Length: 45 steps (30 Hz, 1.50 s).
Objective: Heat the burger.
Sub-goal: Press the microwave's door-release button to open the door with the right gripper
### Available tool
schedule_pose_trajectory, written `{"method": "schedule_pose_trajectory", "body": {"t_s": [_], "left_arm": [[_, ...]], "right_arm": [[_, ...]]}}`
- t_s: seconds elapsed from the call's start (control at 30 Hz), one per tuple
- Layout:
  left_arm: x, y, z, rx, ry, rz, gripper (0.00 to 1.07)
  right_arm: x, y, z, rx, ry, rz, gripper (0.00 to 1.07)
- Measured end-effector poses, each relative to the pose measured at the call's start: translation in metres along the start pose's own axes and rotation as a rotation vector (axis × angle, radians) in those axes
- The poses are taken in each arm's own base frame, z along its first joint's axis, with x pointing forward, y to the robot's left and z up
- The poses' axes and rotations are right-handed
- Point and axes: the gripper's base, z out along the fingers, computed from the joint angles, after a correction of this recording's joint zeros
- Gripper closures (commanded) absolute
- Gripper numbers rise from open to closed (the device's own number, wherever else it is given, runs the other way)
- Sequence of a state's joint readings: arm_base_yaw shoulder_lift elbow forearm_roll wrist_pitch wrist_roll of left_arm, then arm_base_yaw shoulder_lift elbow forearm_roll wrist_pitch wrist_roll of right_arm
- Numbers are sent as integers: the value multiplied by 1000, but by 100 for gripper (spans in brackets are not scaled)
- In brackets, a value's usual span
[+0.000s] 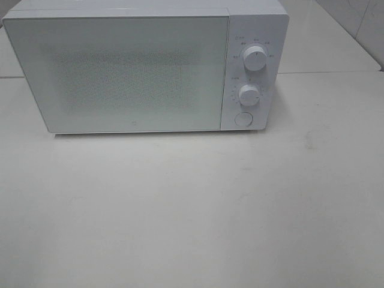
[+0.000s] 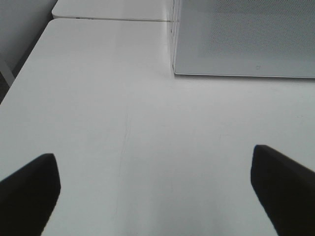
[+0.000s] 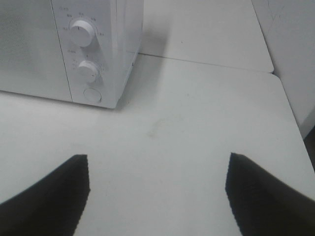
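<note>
The burger shows in no view, the white microwave (image 1: pixel 144 72) at upper left stands shut, and the left claw (image 2: pixel 155 194) and right claw (image 3: pixel 157 194) hover spread and empty over the counter (image 1: pixel 192 210), so the job looks barely begun, with pressing the round button (image 1: pixel 243 119) probably next.

Burger: can't be seen in any view. White microwave (image 1: pixel 138 123) stands upright at back of tabletop (image 1: pixel 192 210). Its door (image 1: pixel 120 72) is shut, and the dotted panel is too opaque to see inside. Right side has 2 knobs, upper (image 1: pixel 255 58) and lower (image 1: pixel 249 94), w/ round button (image 1: pixel 242 119) below.
</note>
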State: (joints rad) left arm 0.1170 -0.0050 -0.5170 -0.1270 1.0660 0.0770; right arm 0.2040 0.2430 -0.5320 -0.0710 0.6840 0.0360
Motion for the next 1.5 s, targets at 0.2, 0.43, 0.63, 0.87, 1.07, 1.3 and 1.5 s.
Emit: {"method": "schedule_pose_trajectory", "body": {"t_s": [0.2, 0.43, 0.63, 0.87, 1.07, 1.3, 1.5], "left_arm": [[0, 0, 0, 0, 0, 0, 9], [0, 0, 0, 0, 0, 0, 9], [0, 0, 0, 0, 0, 0, 9], [0, 0, 0, 0, 0, 0, 9], [0, 0, 0, 0, 0, 0, 9], [0, 0, 0, 0, 0, 0, 9], [0, 0, 0, 0, 0, 0, 9]], "right_arm": [[-17, 2, 28, -8, -18, -7, 31], [-33, 5, 72, -22, -22, -12, 31], [-39, 7, 98, -30, -36, -12, 31], [-40, 10, 135, -42, -31, -3, 31], [-39, 12, 156, -50, -53, 7, 31], [-18, 12, 168, -49, -137, 80, 31], [0, 5, 166, 27, -214, 80, 31]]}}
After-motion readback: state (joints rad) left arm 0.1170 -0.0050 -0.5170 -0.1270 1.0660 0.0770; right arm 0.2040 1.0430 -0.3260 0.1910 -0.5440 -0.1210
